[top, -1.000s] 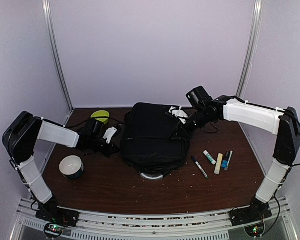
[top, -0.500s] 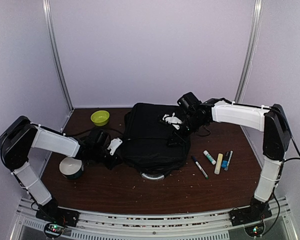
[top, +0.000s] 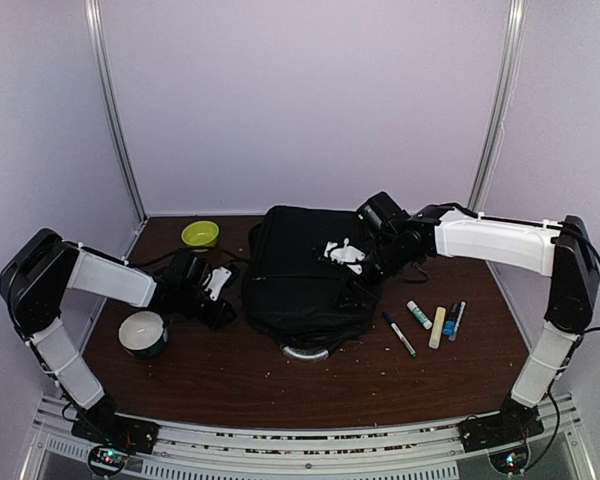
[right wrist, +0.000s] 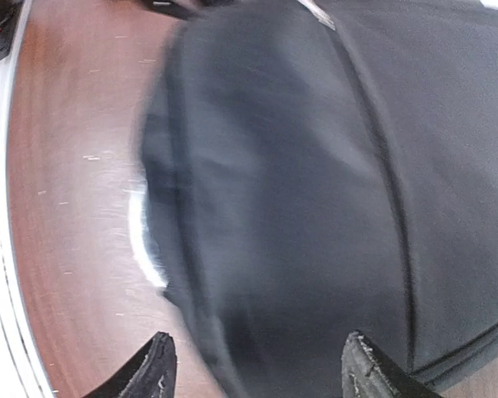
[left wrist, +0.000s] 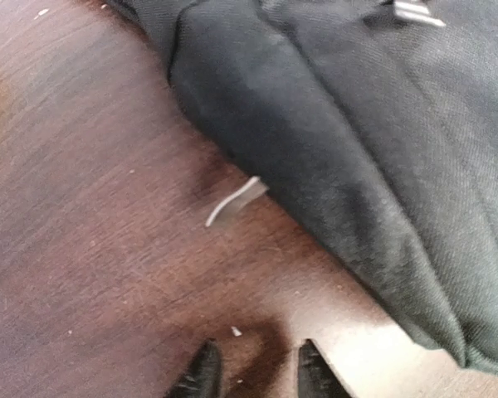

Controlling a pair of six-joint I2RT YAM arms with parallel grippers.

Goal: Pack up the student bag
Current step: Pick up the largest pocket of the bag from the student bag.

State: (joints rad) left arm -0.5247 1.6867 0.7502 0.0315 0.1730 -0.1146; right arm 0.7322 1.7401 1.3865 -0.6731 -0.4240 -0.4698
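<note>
The student bag (top: 305, 285) is seen at three o'clock of the released left hand (top: 220, 284) — the right hand (top: 342, 252), spread empty, is held nearer, above it.

The left gripper (left wrist: 253, 369) and right gripper (right wrist: 257, 365) have spread their jaws wider.

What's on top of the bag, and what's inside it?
Only the right gripper is above the bag, jaws open, holding nothing; whether it touches is unclear. The bag's inside is covered by its fabric.
</note>
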